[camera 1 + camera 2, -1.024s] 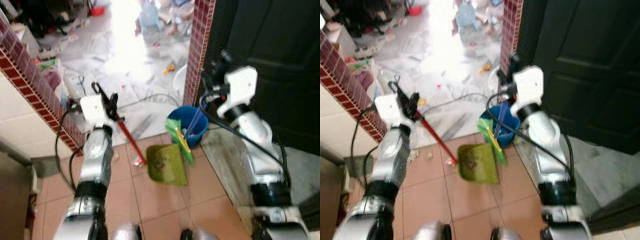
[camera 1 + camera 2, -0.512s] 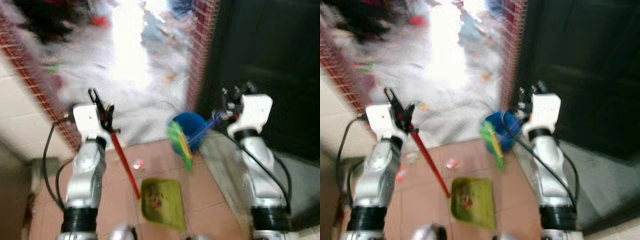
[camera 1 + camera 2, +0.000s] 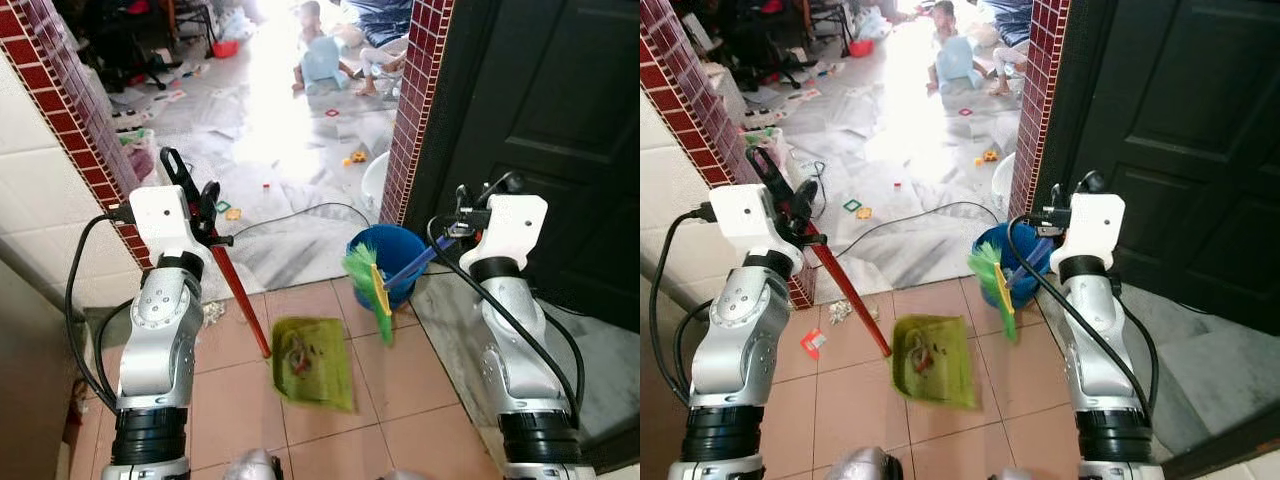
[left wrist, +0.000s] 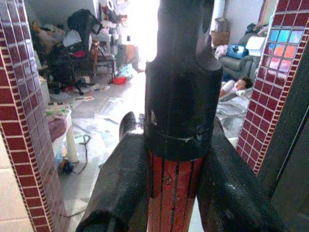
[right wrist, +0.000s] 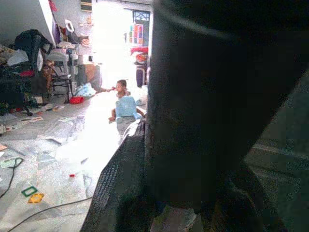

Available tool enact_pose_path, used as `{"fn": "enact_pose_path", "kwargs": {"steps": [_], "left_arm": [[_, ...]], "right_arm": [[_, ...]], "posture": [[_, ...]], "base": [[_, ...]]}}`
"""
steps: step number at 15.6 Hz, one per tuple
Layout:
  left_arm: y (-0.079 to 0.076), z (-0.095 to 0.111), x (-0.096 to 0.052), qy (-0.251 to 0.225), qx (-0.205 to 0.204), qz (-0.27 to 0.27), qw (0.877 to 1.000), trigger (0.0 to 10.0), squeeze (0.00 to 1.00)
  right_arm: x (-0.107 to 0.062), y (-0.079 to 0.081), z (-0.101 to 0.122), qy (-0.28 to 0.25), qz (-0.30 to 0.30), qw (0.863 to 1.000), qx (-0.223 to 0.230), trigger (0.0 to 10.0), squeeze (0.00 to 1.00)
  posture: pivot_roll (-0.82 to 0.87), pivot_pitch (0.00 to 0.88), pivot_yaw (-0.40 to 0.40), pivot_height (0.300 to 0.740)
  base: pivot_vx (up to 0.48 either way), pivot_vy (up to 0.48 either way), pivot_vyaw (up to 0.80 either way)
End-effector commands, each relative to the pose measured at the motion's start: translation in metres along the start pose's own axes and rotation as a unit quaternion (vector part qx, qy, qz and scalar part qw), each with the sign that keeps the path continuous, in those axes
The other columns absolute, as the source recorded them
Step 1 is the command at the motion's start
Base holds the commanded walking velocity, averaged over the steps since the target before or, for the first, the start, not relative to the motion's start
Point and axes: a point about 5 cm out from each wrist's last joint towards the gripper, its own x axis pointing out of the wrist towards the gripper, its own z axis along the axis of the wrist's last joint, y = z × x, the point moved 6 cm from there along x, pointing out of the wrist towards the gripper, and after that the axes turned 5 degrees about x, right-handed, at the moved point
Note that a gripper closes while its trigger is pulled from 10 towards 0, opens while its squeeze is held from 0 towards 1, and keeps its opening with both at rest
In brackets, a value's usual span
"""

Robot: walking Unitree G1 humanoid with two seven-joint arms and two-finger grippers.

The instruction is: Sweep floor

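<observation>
The left hand (image 3: 195, 200) is clamped on the top of one long red dustpan handle (image 3: 240, 295), its two black fingers (image 4: 120, 193) pressed against either side of the ribbed red shaft just below its black cap. The handle slants down to one green plastic dustpan (image 3: 312, 362) held just above the terracotta tile floor (image 3: 400, 400), with a few bits of dirt and red scraps in its tray.

The right hand (image 3: 462, 222) is closed around one blue broom handle (image 3: 410, 268), which runs down to one small broom head of green and yellow bristles (image 3: 368, 285), raised just beside the dustpan's right edge. One blue round plastic bucket (image 3: 395, 250) stands behind the broom at the foot of a red mosaic-tiled pillar (image 3: 412, 100).

One red-and-white scrap (image 3: 811, 343) lies on the tiles left of the dustpan. One black cable (image 3: 300, 212) trails across the grey marble floor beyond, where a person (image 3: 945, 20) sits in the far room.
</observation>
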Motion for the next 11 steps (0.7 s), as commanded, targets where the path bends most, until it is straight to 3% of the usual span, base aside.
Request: {"fn": "enact_pose_path", "kwargs": {"steps": [1, 3, 5, 7, 9, 11], "left_arm": [[-0.002, 0.026, 0.0, -0.041, 0.0, 0.0, 0.999, 10.0, 0.0], [-0.001, 0.031, -0.002, -0.049, -0.012, 0.005, 0.999, 10.0, 0.0], [0.006, 0.05, 0.001, -0.07, -0.03, 0.02, 0.997, 10.0, 0.0], [0.017, 0.072, 0.005, -0.093, -0.049, 0.039, 0.994, 10.0, 0.0], [0.019, 0.085, 0.008, -0.11, -0.051, 0.04, 0.992, 10.0, 0.0], [0.021, 0.093, 0.012, -0.119, -0.054, 0.042, 0.991, 10.0, 0.0]], "right_arm": [[-0.002, -0.029, -0.016, 0.042, -0.045, 0.996, -0.071, 10.0, 0.0], [-0.001, -0.035, -0.015, 0.043, -0.051, 0.995, -0.079, 10.0, 0.0], [-0.001, -0.046, -0.024, 0.058, -0.063, 0.992, -0.095, 10.0, 0.0], [-0.009, -0.067, -0.043, 0.098, -0.097, 0.981, -0.137, 10.0, 0.0], [-0.015, -0.073, -0.052, 0.118, -0.103, 0.978, -0.139, 10.0, 0.0], [-0.02, -0.07, -0.061, 0.136, -0.092, 0.978, -0.129, 10.0, 0.0]], "posture": [[-0.11, 0.0, 0.049, 0.74], [-0.12, 0.0, 0.042, 0.74], [-0.11, 0.0, 0.034, 0.74], [-0.1, 0.0, 0.032, 0.74], [-0.1, 0.0, 0.032, 0.74], [-0.1, 0.0, 0.033, 0.74]], "base": [[0.0, 0.0, 0.0], [0.0, 0.0, 0.0], [0.0, 0.0, 0.0], [0.0, 0.0, 0.0], [0.0, 0.0, 0.0], [0.0, 0.0, 0.0]]}}
